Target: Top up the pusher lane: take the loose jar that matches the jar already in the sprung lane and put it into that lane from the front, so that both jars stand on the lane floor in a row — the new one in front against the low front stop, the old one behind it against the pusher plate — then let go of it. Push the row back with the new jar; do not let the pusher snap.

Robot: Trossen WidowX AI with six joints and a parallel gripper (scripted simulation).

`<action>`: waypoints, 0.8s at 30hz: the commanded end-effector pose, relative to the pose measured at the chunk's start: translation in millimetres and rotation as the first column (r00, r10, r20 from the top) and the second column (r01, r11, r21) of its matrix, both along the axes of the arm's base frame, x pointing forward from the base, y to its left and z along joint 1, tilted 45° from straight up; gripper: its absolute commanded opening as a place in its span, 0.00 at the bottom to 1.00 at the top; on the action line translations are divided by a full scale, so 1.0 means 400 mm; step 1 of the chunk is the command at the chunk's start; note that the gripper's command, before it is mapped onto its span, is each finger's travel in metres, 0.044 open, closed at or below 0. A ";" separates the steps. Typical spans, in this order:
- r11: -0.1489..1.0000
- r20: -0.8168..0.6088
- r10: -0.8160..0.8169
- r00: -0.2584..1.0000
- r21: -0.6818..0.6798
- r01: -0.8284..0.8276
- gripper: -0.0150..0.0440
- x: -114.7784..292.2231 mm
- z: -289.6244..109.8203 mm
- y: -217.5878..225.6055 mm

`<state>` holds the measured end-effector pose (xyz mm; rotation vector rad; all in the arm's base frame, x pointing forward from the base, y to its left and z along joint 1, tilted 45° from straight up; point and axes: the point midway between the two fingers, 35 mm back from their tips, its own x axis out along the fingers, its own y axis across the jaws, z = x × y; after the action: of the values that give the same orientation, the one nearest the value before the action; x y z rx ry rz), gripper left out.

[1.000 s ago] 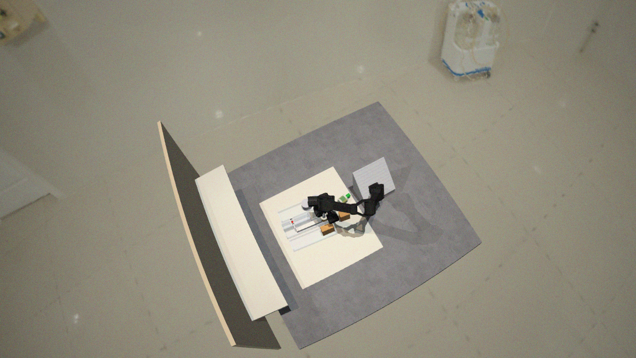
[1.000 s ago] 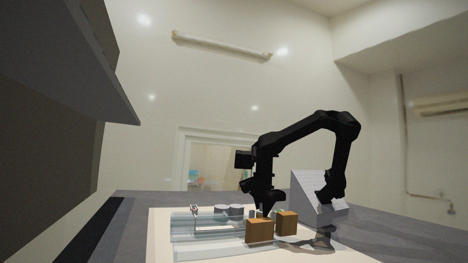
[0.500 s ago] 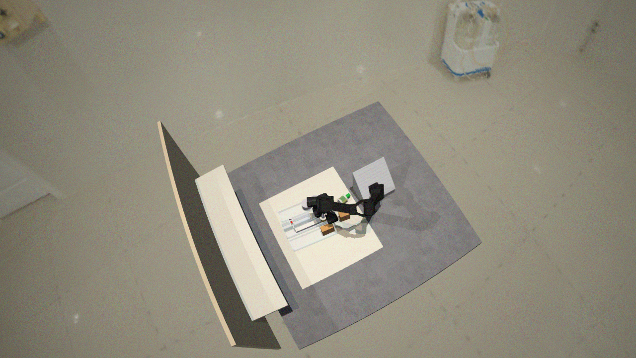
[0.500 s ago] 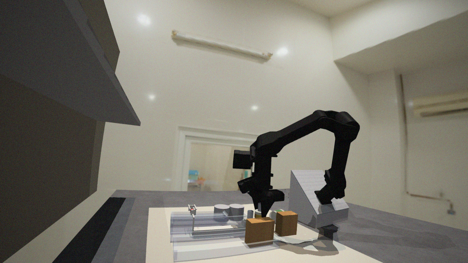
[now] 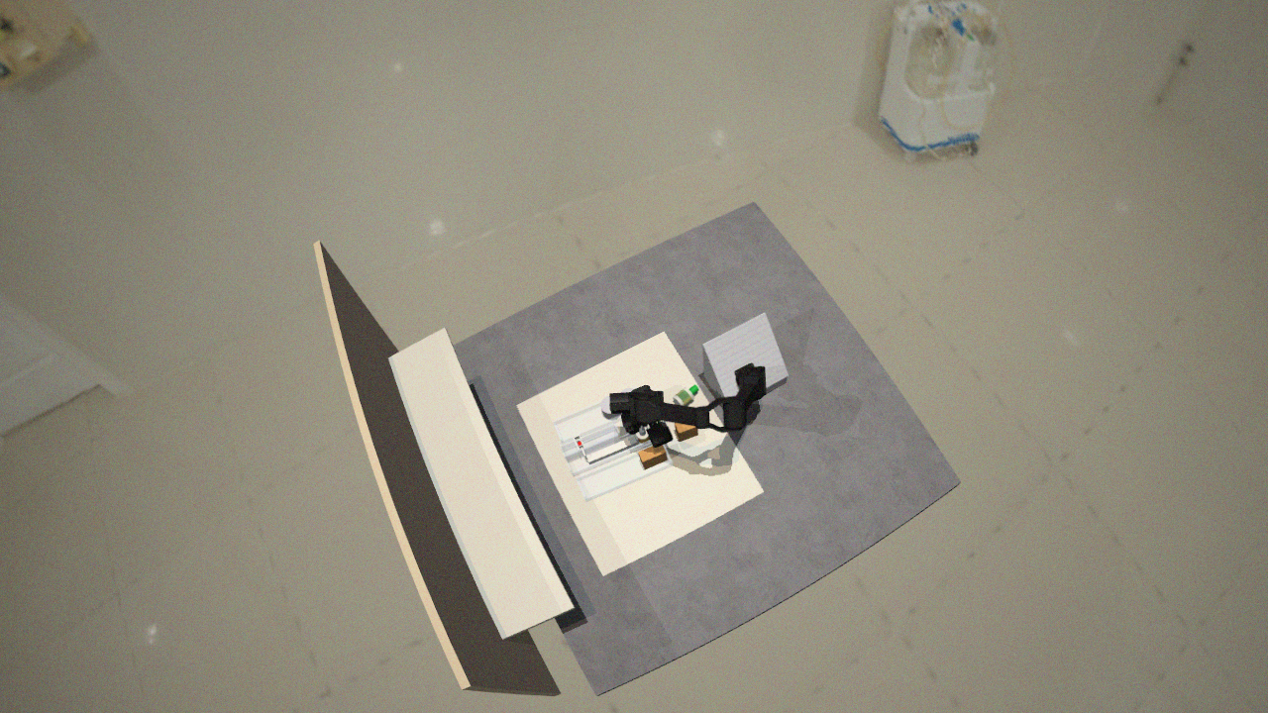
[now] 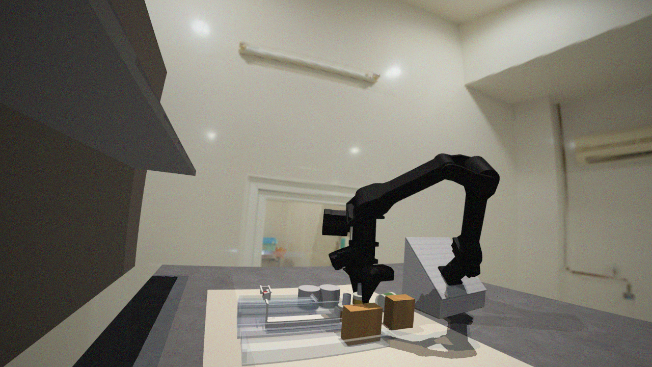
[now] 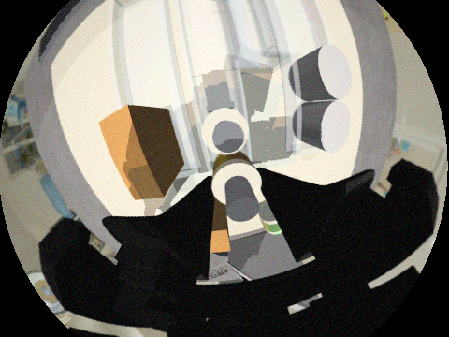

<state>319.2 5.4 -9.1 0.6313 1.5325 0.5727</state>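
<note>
Gripping a small grey-lidded jar with a pale collar (image 7: 239,197), the black parallel-jaw gripper (image 6: 367,286) hangs at the front end of the clear plastic pusher lane (image 6: 291,314), low in the centre of the exterior view. In the wrist view the held jar sits just below centre, and the matching jar already in the lane (image 7: 226,133) stands directly above it in the frame, close ahead. Two larger grey cylinders (image 7: 320,100) lie to the right, a brown cardboard-coloured box (image 7: 145,150) to the left. The step in hand appears to be the insertion; next, the carried jar likely must press the row back steadily, settle behind the low front stop, and only then be freed.
</note>
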 end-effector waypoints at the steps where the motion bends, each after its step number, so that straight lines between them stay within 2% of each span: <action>1: 1.000 0.023 -0.008 1.000 0.004 0.008 0.25 0.022 0.008 -0.002; 24: 1.000 0.024 -0.008 1.000 0.004 0.008 0.25 0.043 0.013 -0.005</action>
<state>327.5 4.5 -7.9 0.6320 1.5358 0.5714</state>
